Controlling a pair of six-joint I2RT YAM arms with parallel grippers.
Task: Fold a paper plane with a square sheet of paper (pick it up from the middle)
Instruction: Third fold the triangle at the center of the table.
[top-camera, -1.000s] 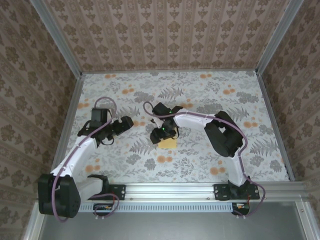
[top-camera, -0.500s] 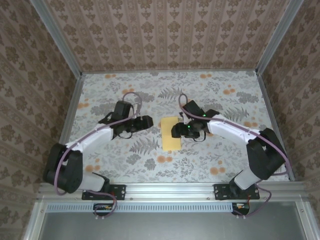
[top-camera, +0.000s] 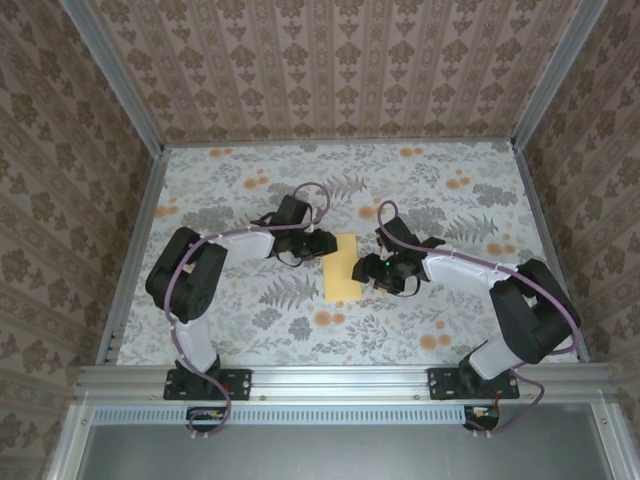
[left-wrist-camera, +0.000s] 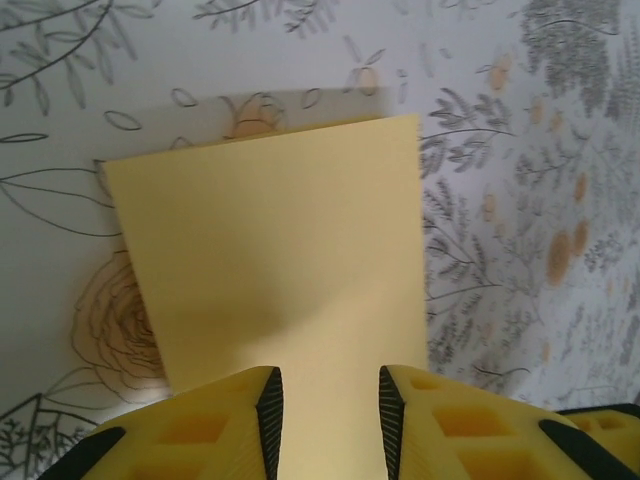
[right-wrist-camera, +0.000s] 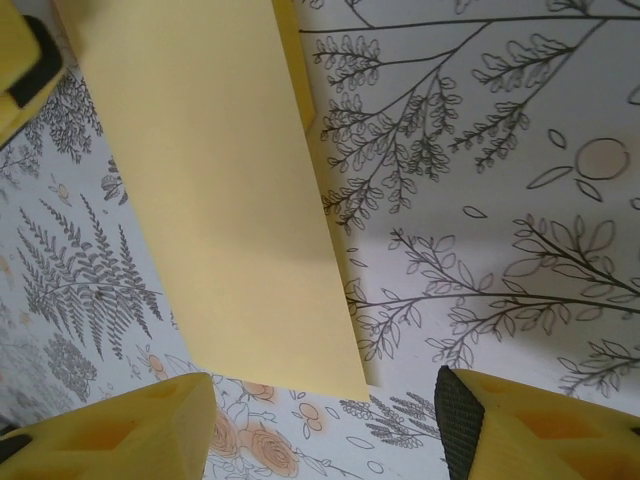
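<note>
**1. Workpiece.** You have the sheet of paper (top-camera: 342, 267) flat on the desk (top-camera: 450, 200), approx. at the centre and slightly toward the near edge. It is pale yellow and shows as a narrow rectangle, not a square. Its long sides run from the far edge toward the near edge. In the right wrist view (right-wrist-camera: 220, 200) a thin strip of a lower layer shows along one long side, so the sheet is doubled over and the layers are not quite flush.

**2. Left hand** (top-camera: 322, 246). It sits at the sheet's left long side, near the far corner. In the left wrist view (left-wrist-camera: 328, 385) the jaws are partly closed, w/ a narrow gap between the yellow fingers (left-wrist-camera: 268, 410). The paper (left-wrist-camera: 270, 270) shows flat through that gap and runs on beyond the tips. You cannot tell from these views whether the pads touch the sheet. No fold or edge shows clamped between them.

**3. Right hand** (top-camera: 366, 270). It sits at the sheet's right long side, approx. mid-length. In the right wrist view (right-wrist-camera: 322, 395) the jaws are spread wide. One corner of the sheet lies between the two fingertips, w/ printed desk cover on either side of it. The hand holds nothing.

**4. Arms.** In the top view both arms reach in from the near edge. Their hands face each other across the sheet.
</note>
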